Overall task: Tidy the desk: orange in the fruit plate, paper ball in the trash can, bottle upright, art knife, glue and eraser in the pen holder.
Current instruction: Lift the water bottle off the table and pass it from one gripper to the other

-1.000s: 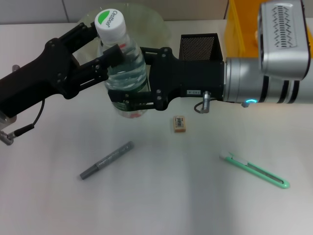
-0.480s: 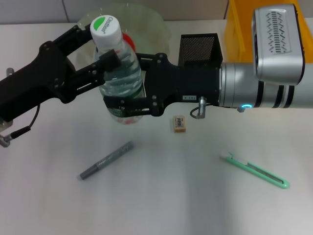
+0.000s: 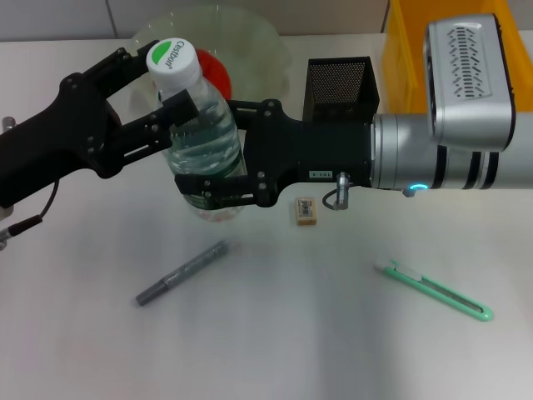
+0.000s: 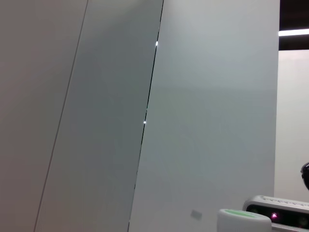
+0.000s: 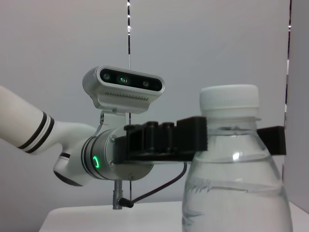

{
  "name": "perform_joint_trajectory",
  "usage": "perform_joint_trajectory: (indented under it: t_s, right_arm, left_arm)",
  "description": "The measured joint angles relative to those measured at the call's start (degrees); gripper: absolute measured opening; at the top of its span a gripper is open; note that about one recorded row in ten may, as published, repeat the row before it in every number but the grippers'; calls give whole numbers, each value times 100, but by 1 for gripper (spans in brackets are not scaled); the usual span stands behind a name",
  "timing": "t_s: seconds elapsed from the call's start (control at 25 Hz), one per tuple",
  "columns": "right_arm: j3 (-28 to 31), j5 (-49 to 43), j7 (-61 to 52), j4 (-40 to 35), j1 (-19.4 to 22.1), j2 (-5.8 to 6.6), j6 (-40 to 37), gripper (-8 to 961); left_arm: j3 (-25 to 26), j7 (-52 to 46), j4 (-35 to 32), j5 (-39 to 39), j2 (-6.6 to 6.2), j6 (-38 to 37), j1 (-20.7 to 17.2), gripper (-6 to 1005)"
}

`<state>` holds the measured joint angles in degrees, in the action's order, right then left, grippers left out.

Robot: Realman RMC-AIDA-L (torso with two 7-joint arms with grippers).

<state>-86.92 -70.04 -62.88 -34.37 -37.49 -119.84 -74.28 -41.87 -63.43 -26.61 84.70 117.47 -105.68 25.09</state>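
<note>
**Bottle held upright between both grippers, desk items scattered around**

The bottle [image 3: 202,137] was held upright above the back of the table [image 3: 333,333], just in front of the fruit plate [image 3: 250,37]. The right gripper [image 3: 208,179] reached in from the right, its jaws pinching the lower body of the bottle. The left gripper [image 3: 162,92] came in from the left, its fingers set around the neck just below the white cap; whether they pressed on it or merely stood beside it could not be told.

Behind the bottle the orange [image 3: 215,71] lay in the fruit plate, partly hidden by the bottle and cap. The right arm's black forearm crossed in front of the pen holder [image 3: 340,79], covering its lower part. The trash can [image 3: 408,42] stood to the right of the pen holder, largely blocked by the arm's silver housing.

The eraser [image 3: 306,210] lay on the table just in front of the right wrist. The glue [image 3: 182,272] lay at a slant nearer the front, left of centre. The art knife [image 3: 435,290] lay at the front right, well apart from both.
</note>
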Motion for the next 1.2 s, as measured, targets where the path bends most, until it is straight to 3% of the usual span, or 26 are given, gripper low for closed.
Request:
perform_joint_trajectory:
  t_s: [1.2]
  right_arm:
    - [-383, -53, -136, -23, -60, 14, 321, 752]
  left_arm:
    - [-230, -8, -240, 180, -41, -39, 44, 771]
